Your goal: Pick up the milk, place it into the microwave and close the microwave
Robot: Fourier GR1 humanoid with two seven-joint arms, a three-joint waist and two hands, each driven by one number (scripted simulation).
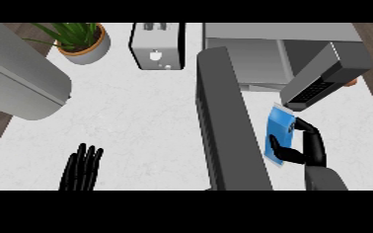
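A blue milk carton (279,131) lies in my right hand (307,145), whose fingers and thumb curl round its right side. It hangs over the counter just in front of the microwave (247,54), below that appliance's open cavity. The microwave door (222,123) stands open, swung out toward me as a long dark slab left of the carton. My left hand (82,170) rests low at the left with straight fingers pointing up, holding nothing.
A toaster (157,47) stands at the back centre and a potted plant (82,40) at the back left. A large grey rounded object (29,84) fills the left edge. A dark grey slanted block (324,76) overlaps the microwave's right side.
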